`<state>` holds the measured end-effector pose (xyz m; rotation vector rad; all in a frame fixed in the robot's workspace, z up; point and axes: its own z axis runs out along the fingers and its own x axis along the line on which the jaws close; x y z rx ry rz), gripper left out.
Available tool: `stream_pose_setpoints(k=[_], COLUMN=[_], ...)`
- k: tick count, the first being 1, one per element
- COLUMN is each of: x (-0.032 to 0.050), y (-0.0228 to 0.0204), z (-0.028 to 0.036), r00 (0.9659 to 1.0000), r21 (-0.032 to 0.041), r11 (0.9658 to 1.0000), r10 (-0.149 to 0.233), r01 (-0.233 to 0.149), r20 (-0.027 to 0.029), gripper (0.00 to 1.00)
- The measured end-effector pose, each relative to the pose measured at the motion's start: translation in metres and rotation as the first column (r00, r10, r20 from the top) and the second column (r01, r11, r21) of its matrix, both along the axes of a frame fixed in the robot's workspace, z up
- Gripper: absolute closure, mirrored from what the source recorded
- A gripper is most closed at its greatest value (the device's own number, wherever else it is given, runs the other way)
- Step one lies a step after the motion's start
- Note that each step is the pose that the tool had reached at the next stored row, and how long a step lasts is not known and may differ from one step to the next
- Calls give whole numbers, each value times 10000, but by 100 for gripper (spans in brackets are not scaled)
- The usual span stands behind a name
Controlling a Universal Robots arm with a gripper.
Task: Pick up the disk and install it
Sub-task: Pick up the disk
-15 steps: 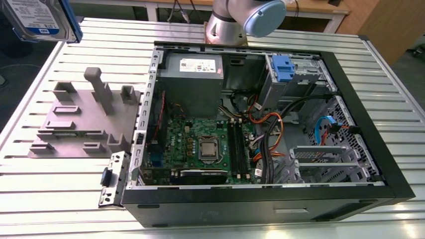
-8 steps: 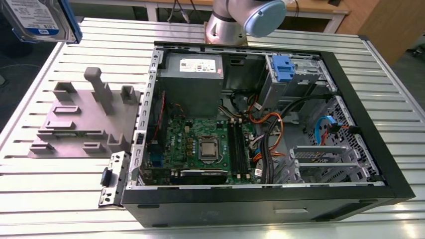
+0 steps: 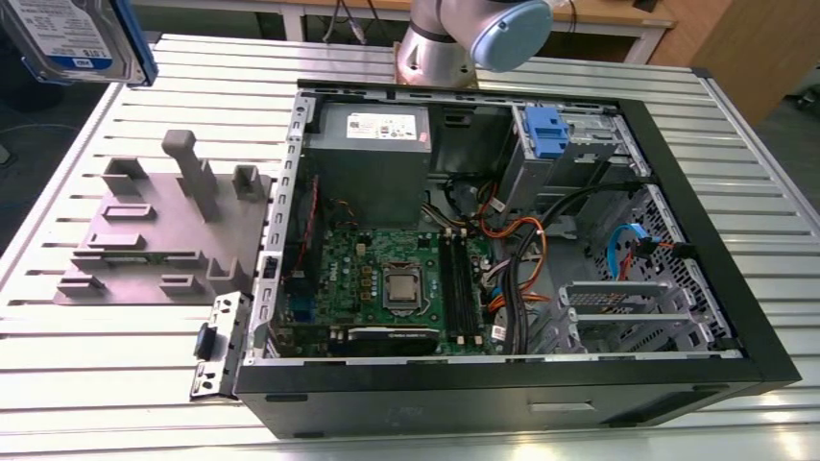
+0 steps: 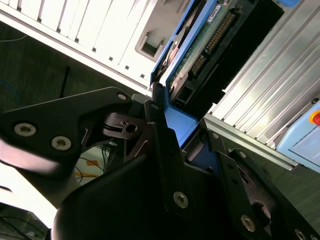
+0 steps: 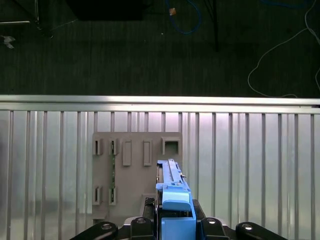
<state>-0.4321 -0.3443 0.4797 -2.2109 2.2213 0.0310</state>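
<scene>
The disk (image 3: 75, 40), silver with a white-and-blue label and blue side rails, hangs in the air at the exterior view's far upper left, above the table's corner. In the second wrist view my gripper (image 4: 172, 132) is shut on the disk (image 4: 207, 35), its black fingers (image 4: 160, 145) clamping a blue rail, with the green circuit side showing. The first wrist view shows the disk (image 5: 172, 192) edge-on, held in the gripper (image 5: 172, 222) above the grey fixture plate (image 5: 135, 167).
An open computer case (image 3: 717, 240) lies on the slatted table (image 3: 115, 384), holding a motherboard (image 3: 397, 279), a grey power supply (image 3: 372, 144) and a drive bay with a blue latch (image 3: 544, 130). The grey fixture plate (image 3: 148, 245) sits beside it. The arm's base (image 3: 468, 38) stands behind.
</scene>
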Motion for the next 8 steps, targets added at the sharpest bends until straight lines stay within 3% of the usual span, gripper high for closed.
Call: stream_pose_setpoints(k=[4, 8], x=[14, 88], y=[-2, -1], z=[-1, -1], r00=[10000, 10000], r21=[-4, -4], r11=[10000, 10000], r10=[2, 0], r01=[-2, 0], r20=[1, 2], gripper=[64, 64])
